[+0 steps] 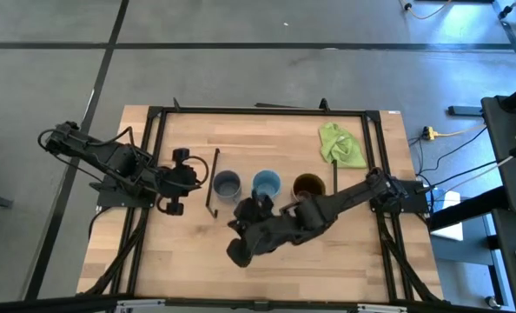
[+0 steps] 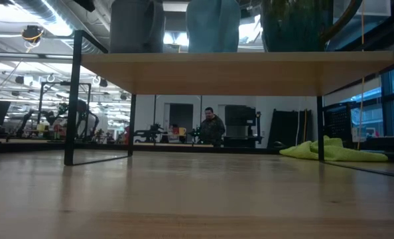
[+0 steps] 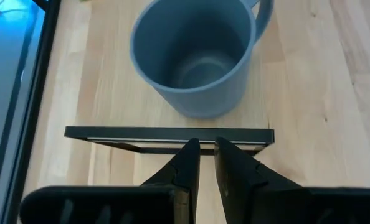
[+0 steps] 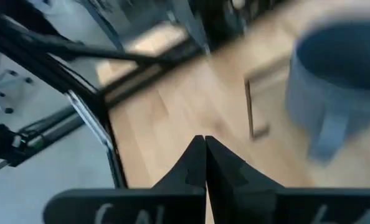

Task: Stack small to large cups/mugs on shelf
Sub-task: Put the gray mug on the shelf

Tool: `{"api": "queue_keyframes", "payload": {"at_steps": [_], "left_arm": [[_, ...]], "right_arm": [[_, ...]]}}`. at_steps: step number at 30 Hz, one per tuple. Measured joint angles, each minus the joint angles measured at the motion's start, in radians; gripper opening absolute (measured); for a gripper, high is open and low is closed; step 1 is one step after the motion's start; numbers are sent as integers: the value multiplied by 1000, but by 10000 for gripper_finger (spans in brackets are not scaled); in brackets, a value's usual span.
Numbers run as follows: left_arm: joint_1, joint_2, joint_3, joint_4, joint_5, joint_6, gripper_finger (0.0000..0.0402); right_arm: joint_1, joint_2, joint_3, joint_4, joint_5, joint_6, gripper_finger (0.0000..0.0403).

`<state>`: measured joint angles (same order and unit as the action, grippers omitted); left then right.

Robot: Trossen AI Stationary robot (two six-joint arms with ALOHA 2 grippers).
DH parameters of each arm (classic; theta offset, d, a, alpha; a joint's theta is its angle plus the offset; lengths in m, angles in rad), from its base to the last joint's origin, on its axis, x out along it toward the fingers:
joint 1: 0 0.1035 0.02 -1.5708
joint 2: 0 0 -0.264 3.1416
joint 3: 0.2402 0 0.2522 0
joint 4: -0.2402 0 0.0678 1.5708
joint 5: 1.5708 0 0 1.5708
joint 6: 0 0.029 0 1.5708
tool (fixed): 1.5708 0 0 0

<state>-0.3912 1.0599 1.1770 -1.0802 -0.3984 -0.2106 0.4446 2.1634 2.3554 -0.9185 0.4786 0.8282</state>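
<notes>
Holding my left gripper [image 3: 207, 163] with its fingers drawn narrow, a thin slit between them and nothing in it, I sit just off the shelf's [image 1: 323, 202] left end, facing the black end frame [image 3: 169, 133]. Right behind that frame stands the dark grey-blue mug [image 3: 197, 56], upright and empty, handle turned away from me. My right gripper [image 4: 205, 163] is pressed fully shut and empty, lying over the tabletop [image 1: 136, 252] near the shelf's front edge, in front of the mugs.

Along the shelf the three stand in a row, each apart from its neighbour: the dark grey-blue mug at the left end, the light blue mug [image 1: 267, 183] in the middle, the brown mug [image 1: 308, 185] toward the right end. A lime-green cloth [image 1: 340, 144] lies near the tabletop's far right corner.

I judge the mugs not yet stacked, so the stacking step is still to be done. My next move calls for opening my fingers, clearing the frame, and taking a mug by its rim.
</notes>
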Motion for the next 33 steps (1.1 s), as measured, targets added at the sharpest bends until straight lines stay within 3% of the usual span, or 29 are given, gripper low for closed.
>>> {"api": "queue_keyframes", "payload": {"at_steps": [5, 11, 17, 28, 33], "left_arm": [[0, 0, 0, 0, 29, -23, 45], [0, 0, 0, 2, 89, 11, 45], [0, 0, 0, 2, 131, 60, 45], [0, 8, 0, 0, 159, -13, 45], [8, 34, 0, -3, 169, -23, 45]], "right_arm": [[-4, -54, 1, 112, 24, -215, 5], [-2, -98, 1, 67, -11, -329, 13], [-16, -111, 0, -58, -130, -345, 15], [-111, -188, 2, 59, -228, -578, 16], [-173, -189, -1, -1, -326, -620, 16]]}}
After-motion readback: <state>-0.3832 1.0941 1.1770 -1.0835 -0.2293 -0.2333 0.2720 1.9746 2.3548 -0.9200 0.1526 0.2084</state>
